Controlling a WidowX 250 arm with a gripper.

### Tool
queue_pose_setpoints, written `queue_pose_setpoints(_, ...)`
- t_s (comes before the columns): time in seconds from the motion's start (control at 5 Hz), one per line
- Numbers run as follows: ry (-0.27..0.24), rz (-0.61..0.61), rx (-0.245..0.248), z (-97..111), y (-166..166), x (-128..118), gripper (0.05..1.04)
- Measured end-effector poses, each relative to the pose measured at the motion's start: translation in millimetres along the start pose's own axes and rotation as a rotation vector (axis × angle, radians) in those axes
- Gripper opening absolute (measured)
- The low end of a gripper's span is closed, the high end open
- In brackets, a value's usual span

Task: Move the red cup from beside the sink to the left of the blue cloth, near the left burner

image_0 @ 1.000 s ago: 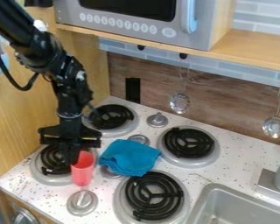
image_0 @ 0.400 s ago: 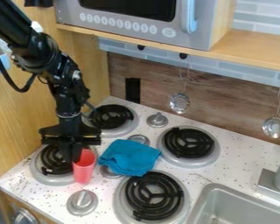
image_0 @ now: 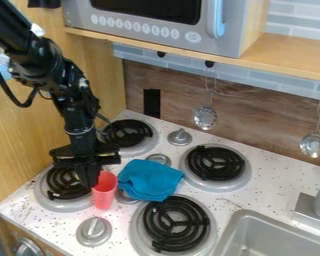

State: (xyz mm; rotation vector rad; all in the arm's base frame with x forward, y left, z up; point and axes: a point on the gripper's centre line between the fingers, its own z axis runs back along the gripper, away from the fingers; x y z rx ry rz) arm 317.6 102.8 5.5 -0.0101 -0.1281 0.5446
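Low over the left front burner hangs the black gripper [image_0: 89, 175], pointing down. Its lower end is against the left side of a red plastic cup [image_0: 104, 192], close to the rim. The cup stands upright, leaning slightly, on the counter at the right edge of that burner. A folded blue cloth [image_0: 149, 179] lies directly to the right of the cup, between the burners, partly over a metal knob. How the gripper's lower end meets the cup is partly hidden.
Black coil burners [image_0: 177, 223] surround the cloth. Metal knobs [image_0: 94, 231] stand up from the speckled counter [image_0: 256, 187]. The sink [image_0: 256, 216] is at lower right, a wooden wall [image_0: 29, 130] at left, and a microwave [image_0: 156, 32] above.
The gripper has shifted slightly right, its lower end tilting that way. The cup has moved right with it, closer to the cloth, whose left edge has been pushed in a little.
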Motion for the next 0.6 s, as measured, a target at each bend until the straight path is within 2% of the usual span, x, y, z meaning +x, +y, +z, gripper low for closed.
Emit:
queue_pose_setpoints(0.2, 0.007, 0.000, -0.040, 0.1, -5.4, -0.9, 0.086)
queue_pose_setpoints(0.4, 0.033, 0.012, -0.043, -1.6, -2.2, -4.1, 0.249)
queue_pose_setpoints(0.6, 0.069, 0.049, -0.069, -0.7, 1.9, -7.0, 0.526)
